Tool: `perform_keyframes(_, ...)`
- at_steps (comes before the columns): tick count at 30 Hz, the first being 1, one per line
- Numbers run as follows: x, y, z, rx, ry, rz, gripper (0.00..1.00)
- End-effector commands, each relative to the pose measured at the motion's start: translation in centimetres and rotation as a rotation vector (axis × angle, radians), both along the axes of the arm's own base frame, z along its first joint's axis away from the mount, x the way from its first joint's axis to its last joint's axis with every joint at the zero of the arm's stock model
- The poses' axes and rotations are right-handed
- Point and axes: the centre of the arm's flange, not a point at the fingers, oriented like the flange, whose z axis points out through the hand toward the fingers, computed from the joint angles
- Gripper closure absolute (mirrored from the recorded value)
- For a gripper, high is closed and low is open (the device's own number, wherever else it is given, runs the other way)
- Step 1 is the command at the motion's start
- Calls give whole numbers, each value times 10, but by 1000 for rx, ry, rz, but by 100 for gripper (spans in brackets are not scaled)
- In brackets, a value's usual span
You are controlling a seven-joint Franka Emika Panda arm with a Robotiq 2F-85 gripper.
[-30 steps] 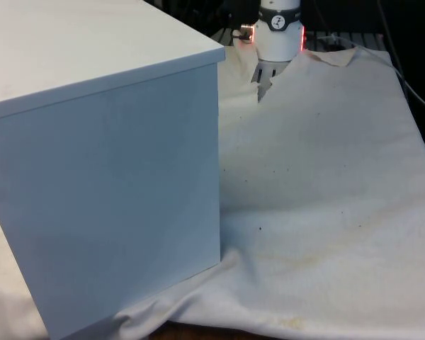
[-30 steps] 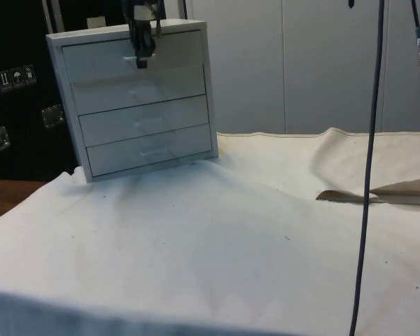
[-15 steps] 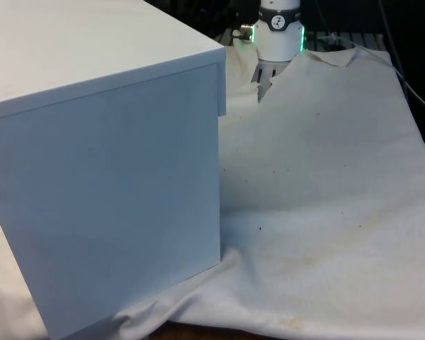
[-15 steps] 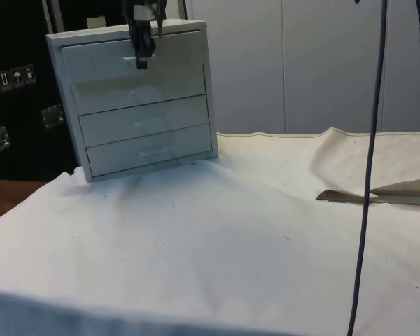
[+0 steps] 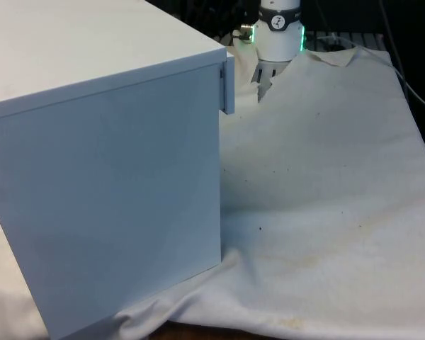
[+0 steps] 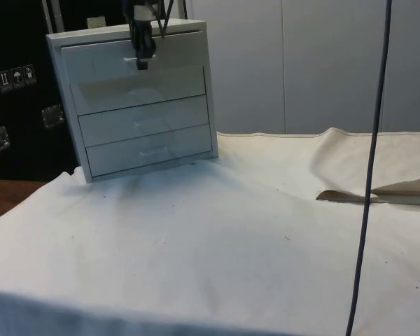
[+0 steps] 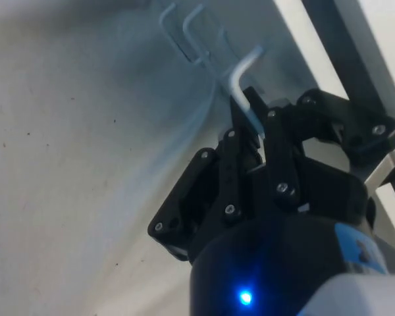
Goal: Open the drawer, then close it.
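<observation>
Though blurred, hand (image 7: pixel 249 125) seemingly gripping handle (image 7: pixel 240 79).

A plain white chest of drawers (image 6: pixel 140 98) stands on an off-white cloth (image 6: pixel 231 245) speckled with dark spots.

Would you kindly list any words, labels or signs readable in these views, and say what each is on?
None can be read as words.
Small white pictogram signs stand on the dark cabinets in the side view; too small to read.
The chest of drawers bears no lettering.
</observation>
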Motion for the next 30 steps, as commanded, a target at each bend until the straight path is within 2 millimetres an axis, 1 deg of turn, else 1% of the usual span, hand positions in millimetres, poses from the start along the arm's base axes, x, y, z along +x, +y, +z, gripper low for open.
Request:
perform_keyframes(1,-1,0,0,0,1,-1,100)
perform_keyframes(2,-10,3,-1,2,-2,2,100)
perform_keyframes(4,-12,3,-2,3,-2,1,100)
perform_keyframes(8,-14,3,-1,4,-2,2,100)
perform_keyframes(9,-4,2,0,3,0,0,100)
perform_keyframes(10,-16,2,-1,5,-2,3,100)
perform_keyframes(18,-19,-1,-1,9,-1,3,100)
perform_keyframes(19,-6,2,0,9,2,2,100)
perform_keyframes(20,-19,-2,-1,10,-1,4,100)
perform_keyframes(27,-19,1,-1,8,1,7,100)
perform_keyframes(28,-7,2,1,10,3,5,100)
perform_keyframes(29,-19,2,-1,8,2,8,100)
perform_keyframes(30,-18,2,0,8,2,9,100)
